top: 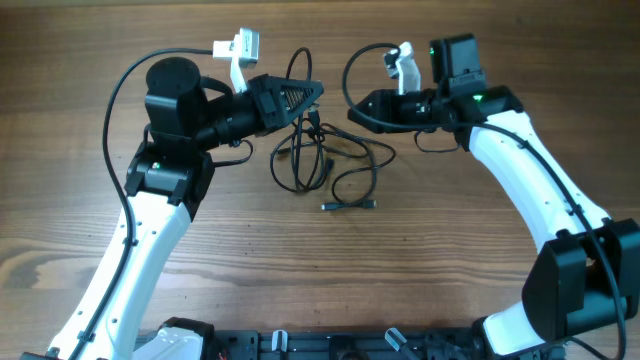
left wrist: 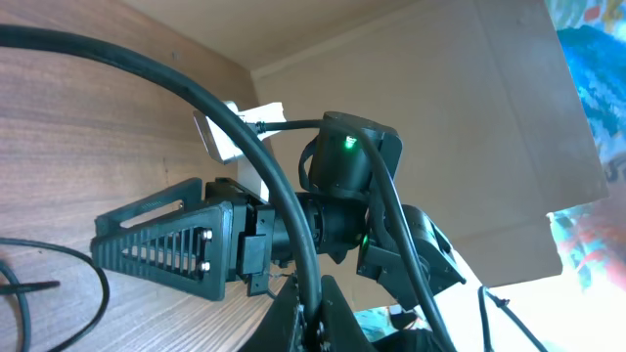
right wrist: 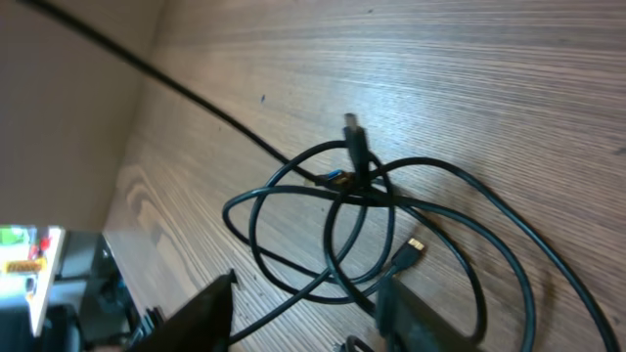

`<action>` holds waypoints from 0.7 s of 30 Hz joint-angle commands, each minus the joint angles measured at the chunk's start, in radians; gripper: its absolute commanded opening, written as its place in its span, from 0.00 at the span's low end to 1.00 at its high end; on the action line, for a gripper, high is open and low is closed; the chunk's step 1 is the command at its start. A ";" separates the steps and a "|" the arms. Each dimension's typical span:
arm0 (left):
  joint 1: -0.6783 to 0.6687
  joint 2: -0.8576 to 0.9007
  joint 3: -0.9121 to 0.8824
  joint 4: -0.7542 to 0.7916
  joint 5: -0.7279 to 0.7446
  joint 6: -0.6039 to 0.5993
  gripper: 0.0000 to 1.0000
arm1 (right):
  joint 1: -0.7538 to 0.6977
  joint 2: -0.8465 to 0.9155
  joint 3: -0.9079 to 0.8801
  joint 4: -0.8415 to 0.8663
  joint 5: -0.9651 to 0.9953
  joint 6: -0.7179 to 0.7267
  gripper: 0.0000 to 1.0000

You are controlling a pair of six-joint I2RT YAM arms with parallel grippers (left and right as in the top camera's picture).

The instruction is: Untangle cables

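The cables (top: 322, 160) are thin black cords lying in overlapping loops on the wooden table between my two arms. One plug end (top: 350, 206) points toward the front. My left gripper (top: 303, 95) is above the tangle's upper left. In the left wrist view its jaws (left wrist: 315, 318) are shut on one black cable (left wrist: 245, 137), which arcs up and away. My right gripper (top: 362, 108) is to the upper right of the tangle. In the right wrist view its fingers (right wrist: 313, 318) are spread open over the crossed loops (right wrist: 362, 225), touching nothing I can see.
The wooden table (top: 450, 250) stretches around the tangle. The right arm's own thick wire (top: 350, 70) loops close to the cables. The right arm's gripper (left wrist: 166, 244) is close in front of the left wrist camera. A beige wall (left wrist: 440, 98) stands behind.
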 commanded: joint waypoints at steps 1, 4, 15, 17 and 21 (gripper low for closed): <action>0.011 -0.012 0.008 0.003 0.023 -0.016 0.04 | 0.000 0.037 -0.001 0.003 0.009 -0.097 0.56; 0.011 -0.012 0.008 0.002 0.023 -0.016 0.04 | 0.003 0.063 -0.001 -0.009 -0.002 -0.161 0.59; 0.016 -0.012 0.008 0.002 0.023 -0.016 0.04 | 0.023 0.185 -0.001 -0.051 -0.092 -0.370 0.54; 0.016 -0.012 0.008 0.002 0.023 -0.016 0.04 | 0.029 0.194 -0.001 -0.060 -0.108 -0.406 0.53; 0.016 -0.012 0.008 0.002 0.022 -0.016 0.04 | 0.040 0.196 -0.001 -0.066 -0.107 -0.430 0.53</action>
